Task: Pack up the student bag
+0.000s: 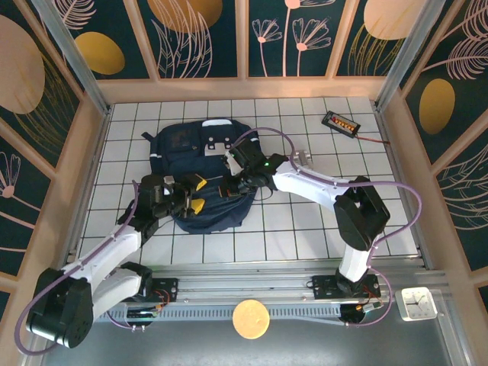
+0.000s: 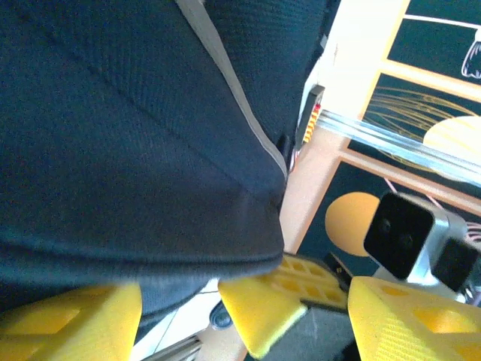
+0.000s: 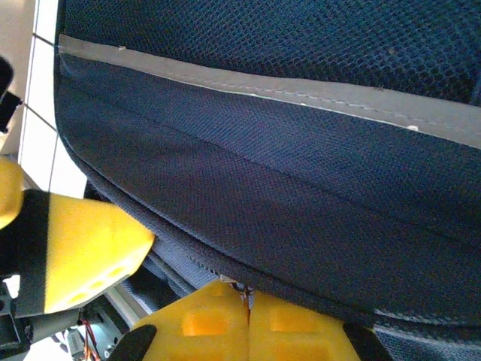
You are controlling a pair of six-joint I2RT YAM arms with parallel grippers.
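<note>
The student bag (image 1: 200, 164), navy blue with grey trim, lies flat on the white tiled table left of centre. My left gripper (image 1: 197, 194) is at the bag's near edge, open, its yellow fingers (image 2: 64, 316) standing wide with the bag's dark rim (image 2: 150, 256) hanging between them. My right gripper (image 1: 226, 191) comes in from the right, just beside the left one. Its yellow fingertips (image 3: 249, 304) are pressed together at the zip line (image 3: 188, 263) under the bag's flap. One finger of the right gripper (image 2: 282, 301) shows between the left fingers.
A small black pack with a red and yellow label (image 1: 341, 122) and a red wire lies at the back right. Wooden walls ring the table. A white clock (image 1: 417, 303) and a round yellow disc (image 1: 251, 319) sit by the near rail.
</note>
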